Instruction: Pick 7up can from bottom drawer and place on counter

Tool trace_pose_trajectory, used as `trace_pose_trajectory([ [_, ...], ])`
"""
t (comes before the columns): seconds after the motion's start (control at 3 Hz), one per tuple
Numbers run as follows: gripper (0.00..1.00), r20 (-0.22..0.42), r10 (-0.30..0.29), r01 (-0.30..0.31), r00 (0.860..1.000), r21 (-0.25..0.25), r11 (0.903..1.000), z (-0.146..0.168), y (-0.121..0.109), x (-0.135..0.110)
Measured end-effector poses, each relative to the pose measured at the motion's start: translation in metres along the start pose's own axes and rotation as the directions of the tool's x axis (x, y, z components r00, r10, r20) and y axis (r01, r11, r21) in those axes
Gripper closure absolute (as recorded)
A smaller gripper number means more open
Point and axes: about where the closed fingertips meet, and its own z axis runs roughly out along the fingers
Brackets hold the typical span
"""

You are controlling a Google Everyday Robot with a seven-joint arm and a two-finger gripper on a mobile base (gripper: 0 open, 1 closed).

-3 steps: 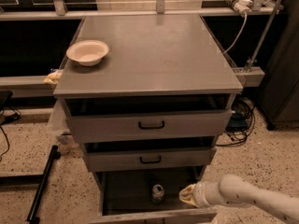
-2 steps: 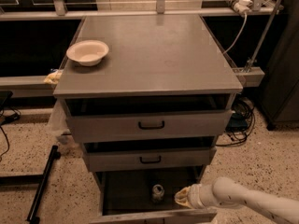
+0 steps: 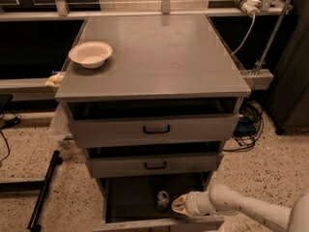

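The bottom drawer (image 3: pixel 128 199) is pulled well out, its front lip running along the lower edge of the view. The can (image 3: pixel 163 198) stands upright in it, right of the middle, with bare drawer floor to its left. The gripper (image 3: pixel 179 204) is down inside the drawer at the can's right, just beside it. I cannot tell whether it touches the can, but it is spread. The arm (image 3: pixel 241 208) comes in low from the right, over the drawer's right corner.

Above, the middle drawer (image 3: pixel 154 164) and top drawer (image 3: pixel 154 128) both stick out a little, each leaving a dark slot behind its front. But the room over the can is open, in front of the middle drawer's face. The counter (image 3: pixel 164 57) overhangs them with a thin, straight edge.

The cabinet is smooth grey metal. The two upper drawers carry small black handles. The can is silvery with a shiny top, the arm a rounded cream tube, and the gripper tip is yellowish.

A shallow cream bowl (image 3: pixel 90 53) sits near the counter's left edge, and the rest of the top is a dull, even sheet. The floor (image 3: pixel 285 163) is speckled. A black pole (image 3: pixel 43 190) lies to the left and cables (image 3: pixel 248 124) are coiled to the right.
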Motion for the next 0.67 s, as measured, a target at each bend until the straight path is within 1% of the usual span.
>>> trace_pose_trajectory([
  [0.33,0.59,0.02,-0.026,0.026,0.999,-0.004,0.9996,0.018,-0.009,-0.005],
  [0.67,0.51,0.037,-0.053,0.053,0.998,0.0,0.9986,0.032,-0.021,-0.011],
])
